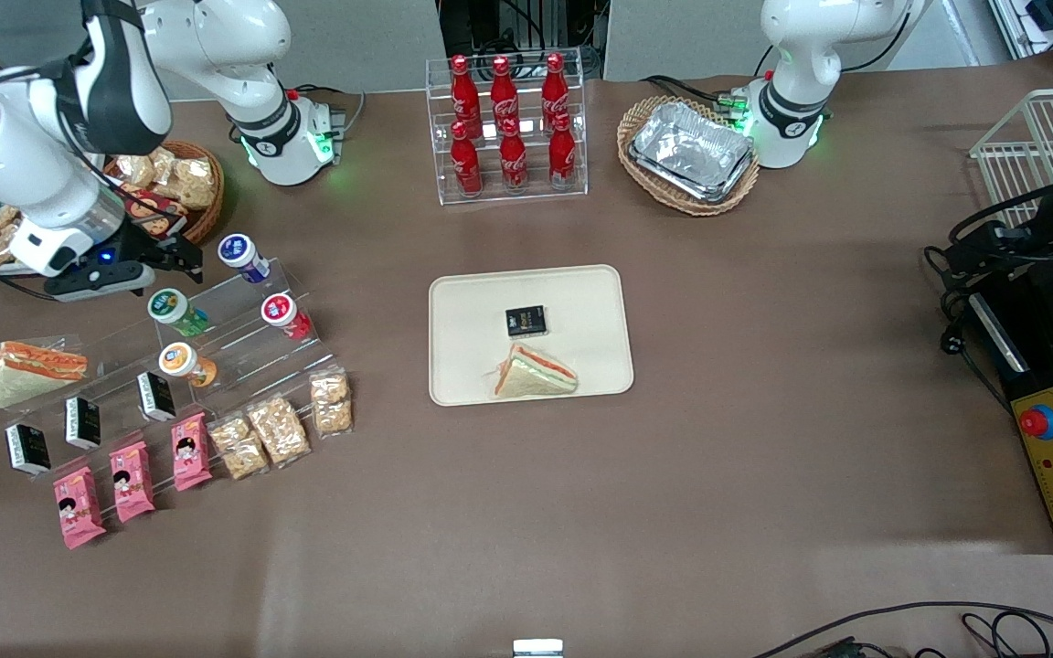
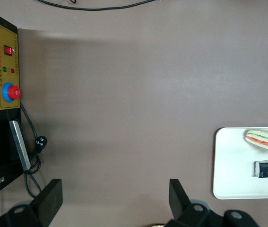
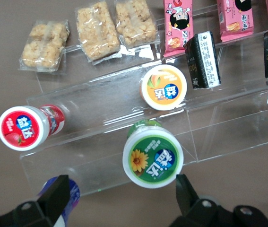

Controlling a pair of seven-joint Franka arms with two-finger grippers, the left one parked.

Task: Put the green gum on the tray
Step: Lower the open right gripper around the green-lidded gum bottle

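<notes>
Gripper (image 1: 175,259) hovering above the clear acrylic step rack (image 1: 243,338) near the working arm's end of the table, fingers spread wide and holding nothing, well above and beside the green gum (image 1: 175,310). Green gum upright on the rack, white lid with green sunflower label facing up (image 3: 152,157), well below the 2 fingertips (image 3: 185,189). Blue gum bottle (image 1: 242,257) on the rack's top step, farther from the front camera; red and orange gum bottles (image 3: 164,88) 1 step lower, nearer the front camera. Small black boxes (image 1: 83,422), pink snack packets (image 1: 132,482) and clear bags of rice crackers (image 1: 280,428) along the rack's lowest steps and the table in front. Cream-beige tray (image 1: 600,302) at the table's centre, well apart from the gum, carrying 1 wrapped sandwich (image 1: 534,374) and 1 black box (image 1: 526,321).
</notes>
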